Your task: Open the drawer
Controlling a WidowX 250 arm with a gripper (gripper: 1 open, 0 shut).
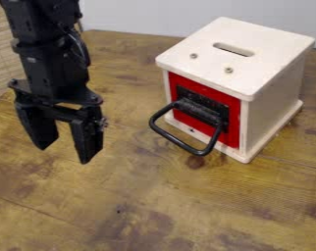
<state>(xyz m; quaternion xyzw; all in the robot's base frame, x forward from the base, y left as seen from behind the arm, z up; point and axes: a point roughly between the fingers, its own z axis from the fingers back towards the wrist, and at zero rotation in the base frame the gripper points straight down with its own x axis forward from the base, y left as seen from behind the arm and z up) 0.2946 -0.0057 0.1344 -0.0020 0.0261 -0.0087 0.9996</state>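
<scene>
The drawer (207, 120) shows as a red front panel set in a cream-white cube cabinet (268, 80) on the right of the wooden table. A large black loop handle (184, 128) hangs from the panel toward the front left. The red front sits about flush with the cabinet face. My black gripper (64, 135) hangs at the left, pointing down at the table, open with nothing between its two fingers. It stands apart from the handle, well to the handle's left.
The cabinet top carries a narrow slot (233, 47) and two small screws. Bare wooden tabletop (147, 206) runs in front of the cabinet and under the gripper. A pale wall lies behind the table.
</scene>
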